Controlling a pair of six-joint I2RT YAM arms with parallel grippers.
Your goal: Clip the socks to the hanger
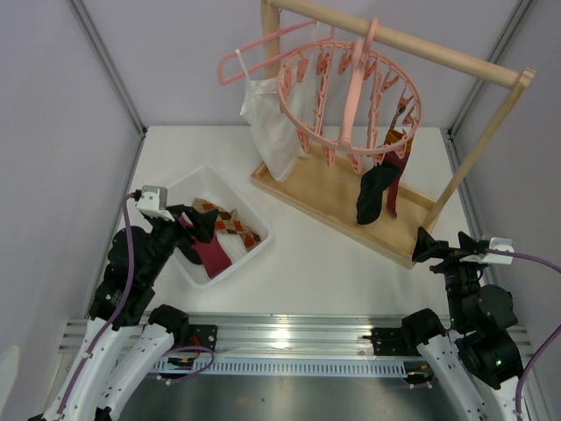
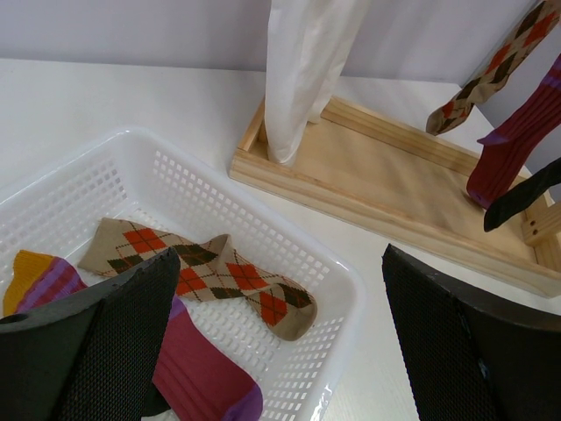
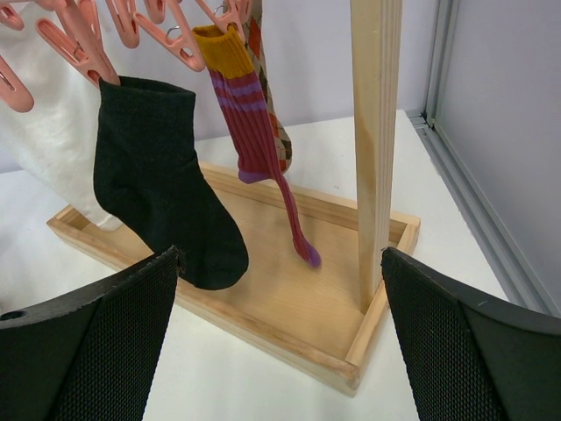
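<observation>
The round pink hanger (image 1: 351, 96) hangs from the wooden rail. Three socks are clipped to it: a black one (image 3: 162, 184), a maroon one (image 3: 250, 114) with a yellow cuff, and a tan argyle one (image 3: 279, 140) behind them. In the white basket (image 2: 346, 281) lie an argyle sock (image 2: 210, 272) and a maroon sock (image 2: 197, 373) with a purple toe. My left gripper (image 2: 280, 263) hovers open over the basket, holding nothing. My right gripper (image 3: 280, 259) stands open before the rack's right end, below the hanging socks and apart from them.
A white camisole (image 1: 272, 123) hangs on a thin pink coat hanger (image 1: 263, 53) at the rail's left. The wooden rack base (image 1: 342, 206) runs diagonally across the table. Its right post (image 3: 377, 149) stands just ahead of my right gripper.
</observation>
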